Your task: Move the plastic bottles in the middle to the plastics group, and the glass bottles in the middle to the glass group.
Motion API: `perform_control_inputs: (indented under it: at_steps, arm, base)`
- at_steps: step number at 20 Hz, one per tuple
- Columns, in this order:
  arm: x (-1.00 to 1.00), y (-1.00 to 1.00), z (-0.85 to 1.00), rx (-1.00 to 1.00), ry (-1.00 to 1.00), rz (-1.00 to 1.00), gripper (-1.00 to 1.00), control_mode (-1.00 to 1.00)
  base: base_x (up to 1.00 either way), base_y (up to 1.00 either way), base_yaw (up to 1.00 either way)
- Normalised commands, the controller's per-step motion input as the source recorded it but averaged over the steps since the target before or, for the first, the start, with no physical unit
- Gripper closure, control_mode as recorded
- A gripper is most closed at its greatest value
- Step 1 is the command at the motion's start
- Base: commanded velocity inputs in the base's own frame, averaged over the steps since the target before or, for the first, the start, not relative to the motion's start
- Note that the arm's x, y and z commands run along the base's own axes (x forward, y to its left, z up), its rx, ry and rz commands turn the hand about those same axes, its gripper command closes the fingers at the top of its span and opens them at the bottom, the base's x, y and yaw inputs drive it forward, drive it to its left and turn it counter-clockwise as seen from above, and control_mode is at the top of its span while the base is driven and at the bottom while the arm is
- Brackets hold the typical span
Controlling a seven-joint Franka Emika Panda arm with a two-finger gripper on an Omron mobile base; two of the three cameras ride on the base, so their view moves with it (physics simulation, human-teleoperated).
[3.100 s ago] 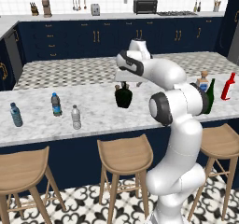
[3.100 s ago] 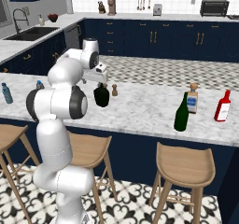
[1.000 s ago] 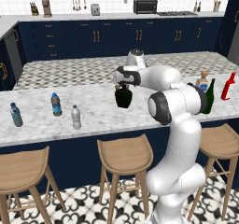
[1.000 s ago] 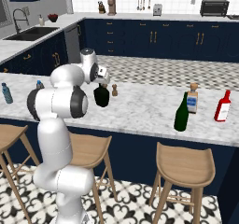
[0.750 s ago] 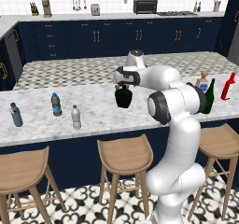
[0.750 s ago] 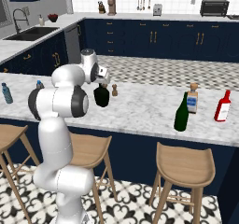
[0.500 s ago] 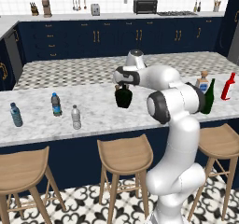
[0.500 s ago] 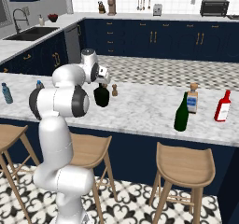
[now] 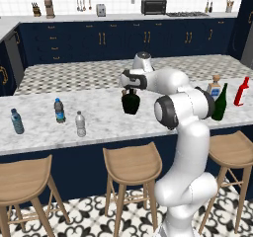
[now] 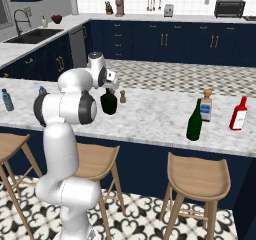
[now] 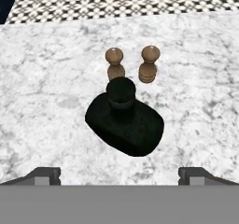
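Centre of the left base view: the pincer [image 9: 130, 89] hovers right over the squat black bottle [image 9: 131, 103] mid-counter [image 9: 99, 117], jaws spread wide, nothing held. Looks like the reach step; next it should drop around the neck and squeeze. Versus three seconds back, the hand has come lower.

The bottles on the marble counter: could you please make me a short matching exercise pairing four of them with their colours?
Things:
1. squat bottle under the gripper
2. wine bottle
3. slim bottle at the far right
4. unlabelled water bottle

Colours:
A. bright red
B. clear greyish
C. black
D. dark green

Pairs: 1-C, 2-D, 3-A, 4-B
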Motion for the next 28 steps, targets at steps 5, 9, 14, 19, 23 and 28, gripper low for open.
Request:
perform_control_inputs:
  at_steps: [5, 9, 14, 19, 23, 28]
  arm:
    - [0.10, 0.00, 0.00, 0.00, 0.00, 0.00, -1.00, -1.00]
    - [0.18, 0.00, 0.00, 0.00, 0.00, 0.00, -1.00, -1.00]
    - [0.22, 0.00, 0.00, 0.00, 0.00, 0.00, -1.00, -1.00]
    - [0.12, 0.00, -0.09, 0.00, 0.00, 0.00, -1.00, -1.00]
    - [0.14, 0.00, -0.06, 0.00, -0.01, 0.00, -1.00, -1.00]
    - [0.13, 0.00, -0.06, 0.00, -0.01, 0.00, -1.00, -1.00]
  base:
    - [0.00, 0.00, 0.00]
    - [0.00, 0.00, 0.00]
    - [0.00, 0.00, 0.00]
    - [0.00, 0.00, 0.00]
    - [0.00, 0.00, 0.00]
    - [0.00, 0.00, 0.00]
